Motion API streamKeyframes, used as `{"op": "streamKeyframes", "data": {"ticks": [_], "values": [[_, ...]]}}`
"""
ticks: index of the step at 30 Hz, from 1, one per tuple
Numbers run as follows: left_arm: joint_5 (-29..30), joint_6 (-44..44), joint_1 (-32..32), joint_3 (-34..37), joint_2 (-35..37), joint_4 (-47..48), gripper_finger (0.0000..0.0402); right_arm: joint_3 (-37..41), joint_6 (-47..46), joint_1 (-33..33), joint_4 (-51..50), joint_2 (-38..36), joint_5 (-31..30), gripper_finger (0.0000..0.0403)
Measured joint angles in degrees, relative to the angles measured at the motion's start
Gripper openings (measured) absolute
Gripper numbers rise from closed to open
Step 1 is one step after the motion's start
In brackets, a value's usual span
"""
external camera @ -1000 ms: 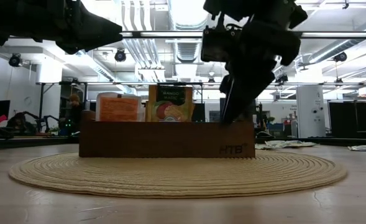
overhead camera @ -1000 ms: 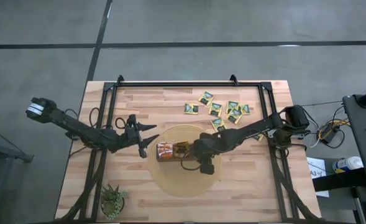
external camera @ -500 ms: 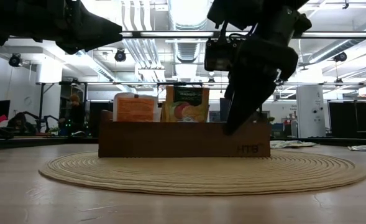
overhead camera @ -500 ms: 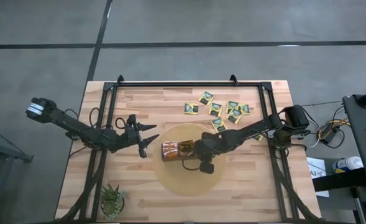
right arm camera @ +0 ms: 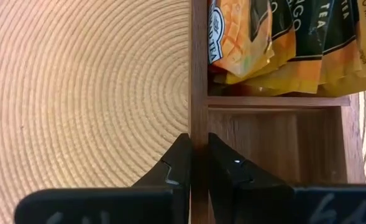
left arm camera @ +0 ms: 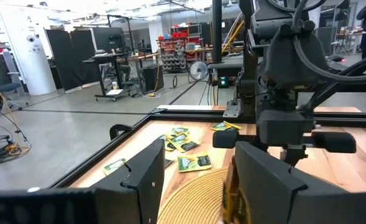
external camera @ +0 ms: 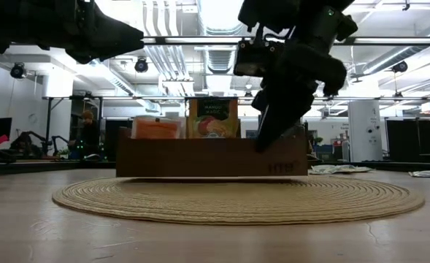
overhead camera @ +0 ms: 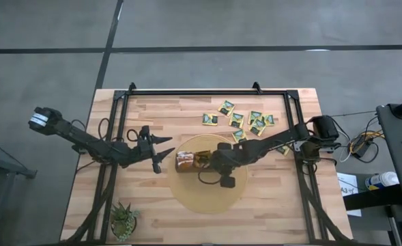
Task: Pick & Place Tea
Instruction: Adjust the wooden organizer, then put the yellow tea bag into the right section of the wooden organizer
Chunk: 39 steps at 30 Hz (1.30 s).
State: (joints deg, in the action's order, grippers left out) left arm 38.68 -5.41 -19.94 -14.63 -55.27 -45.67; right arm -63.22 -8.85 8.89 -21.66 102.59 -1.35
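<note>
Several orange square tea sachets (right arm camera: 276,43) are already stood in the long dark wooden box (right arm camera: 198,112); its side wall is pinched by the right gripper (right arm camera: 195,168). Green-and-yellow sachets (overhead camera: 245,120) remain loose on the worktop (overhead camera: 173,109). The left gripper (overhead camera: 161,147) is held open nearby.

sachets (right arm camera: 276,37): "TEA", "MAGIC" | upright sachet (external camera: 213,118): "MANGO MAGIC" | wooden box (external camera: 200,157) front: lettering, too small to read

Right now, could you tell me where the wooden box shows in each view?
High: box on the round mat, under the right hand.
Low: centre, on the mat.
Left wrist: partly visible between the fingers.
Right wrist: its wall pinched by the right hand.
Shared landmark: the mat.
</note>
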Motion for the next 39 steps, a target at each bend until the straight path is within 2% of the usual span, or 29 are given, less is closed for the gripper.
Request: {"op": "streamKeyframes", "data": {"ticks": [13,20,27,30,34,39], "values": [[0.0,-0.08,-0.01,0.0,0.0,-0.07,0.019,-0.07,0.67,-1.39,-2.08,-0.09,-0.1,0.004],[-0.02,-0.11,-0.01,0.0,0.0,-0.17,0.019,-2.99,0.73,-1.38,-4.2,-0.46,0.11,0.0103],[-0.02,-0.15,0.0,0.0,0.0,0.08,0.019,-8.95,-0.45,-1.29,-17.56,-4.08,-0.18,0.0166],[-0.02,-0.14,0.0,0.0,0.0,0.29,0.019,-8.68,-0.31,-1.34,-19.6,-7.21,-2.78,0.0181],[0.0,-0.09,-0.02,0.0,0.0,0.52,0.019,-6.13,-0.6,-1.69,-21.18,-12.1,-10.21,0.0191],[0.0,-0.07,0.0,0.0,0.0,0.68,0.019,-0.35,-6.14,-3.91,-25.32,-19.54,-15.46,0.0189]]}}
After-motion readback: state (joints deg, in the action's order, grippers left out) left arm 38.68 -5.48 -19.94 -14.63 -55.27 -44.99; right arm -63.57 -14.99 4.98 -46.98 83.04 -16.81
